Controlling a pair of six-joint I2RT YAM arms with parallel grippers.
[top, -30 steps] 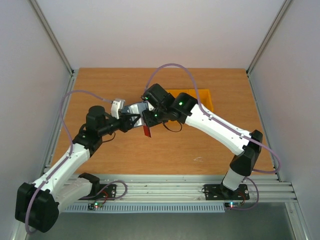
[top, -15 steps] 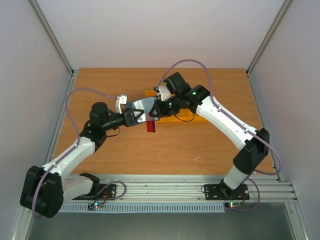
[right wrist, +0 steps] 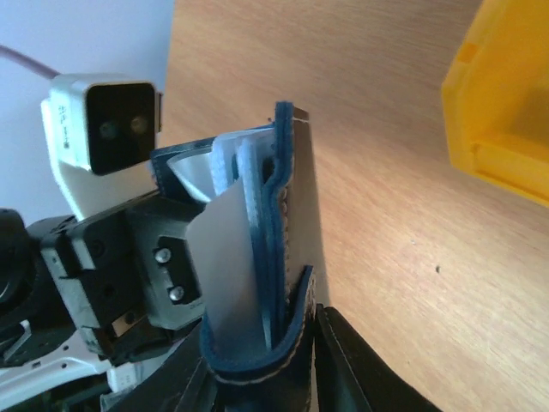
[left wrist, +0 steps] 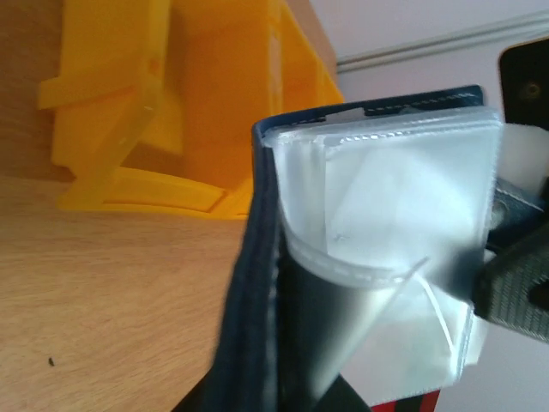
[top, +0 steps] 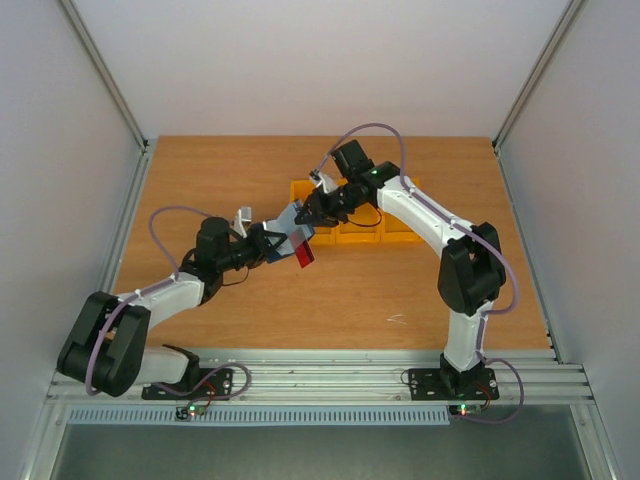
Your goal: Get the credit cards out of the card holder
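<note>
Two fingers of the left end effector are clamped tight on the card holder, near the middle of the worktop. The holder is spread open, its clear sleeves fanned out. A red credit card juts from its near side. The right end effector sits at the holder's far side, fingers on either side of the navy edge; whether they pinch it cannot be told. Beyond, yellow-orange bins stand toward the far edge, right of centre.
</note>
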